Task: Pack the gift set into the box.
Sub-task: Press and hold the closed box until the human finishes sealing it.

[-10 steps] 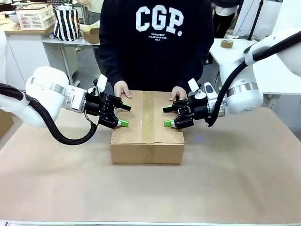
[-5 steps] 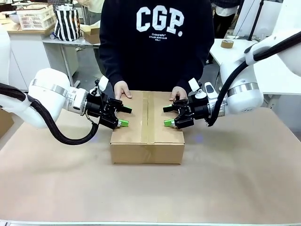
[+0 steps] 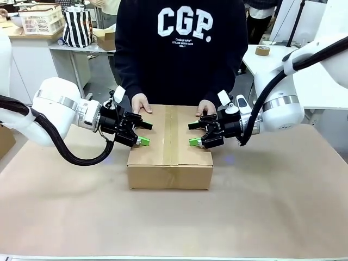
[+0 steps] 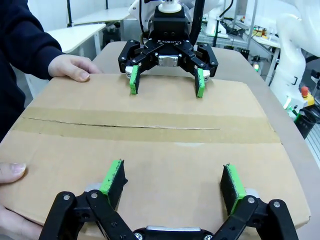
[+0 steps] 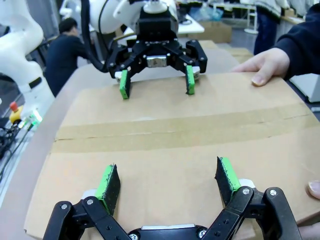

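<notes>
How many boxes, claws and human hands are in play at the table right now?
Boxes: 1, the box, flaps closed
Claws: 2, left claw and right claw, both open
Person's hands: 2, on the box
Total: 5

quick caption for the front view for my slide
Open left hand and right hand face each other over the taped box, a person's hands on its far edge.
</notes>
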Available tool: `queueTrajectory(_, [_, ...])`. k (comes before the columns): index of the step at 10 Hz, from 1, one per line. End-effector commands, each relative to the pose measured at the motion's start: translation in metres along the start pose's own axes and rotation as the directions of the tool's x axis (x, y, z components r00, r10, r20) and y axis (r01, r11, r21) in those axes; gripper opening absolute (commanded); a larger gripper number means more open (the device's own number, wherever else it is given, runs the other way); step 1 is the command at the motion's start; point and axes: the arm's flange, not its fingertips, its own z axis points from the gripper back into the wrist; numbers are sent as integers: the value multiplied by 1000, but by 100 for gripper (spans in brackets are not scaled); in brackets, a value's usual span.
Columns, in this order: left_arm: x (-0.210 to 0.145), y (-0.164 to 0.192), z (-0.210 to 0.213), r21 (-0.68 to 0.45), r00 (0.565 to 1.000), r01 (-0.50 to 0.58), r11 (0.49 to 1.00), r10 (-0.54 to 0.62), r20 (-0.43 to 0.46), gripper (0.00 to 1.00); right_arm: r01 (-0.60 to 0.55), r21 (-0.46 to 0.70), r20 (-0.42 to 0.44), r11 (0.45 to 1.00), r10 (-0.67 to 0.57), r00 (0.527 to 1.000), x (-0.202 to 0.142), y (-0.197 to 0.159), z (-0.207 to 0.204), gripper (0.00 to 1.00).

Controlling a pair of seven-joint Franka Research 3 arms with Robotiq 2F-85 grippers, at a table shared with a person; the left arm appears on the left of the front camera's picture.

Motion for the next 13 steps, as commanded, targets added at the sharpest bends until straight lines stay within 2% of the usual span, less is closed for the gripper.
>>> queueTrajectory(1, [-4, -3, -1, 7, 1000, 10, 1000, -10, -9, 100, 1, -4, -7, 1000, -1, 1000, -2, 0, 0, 100])
queueTrajectory(13, [-4, -3, -1, 7, 1000, 10, 1000, -10, -9, 100, 1, -4, -7, 1000, -1, 1000, -2, 0, 0, 100])
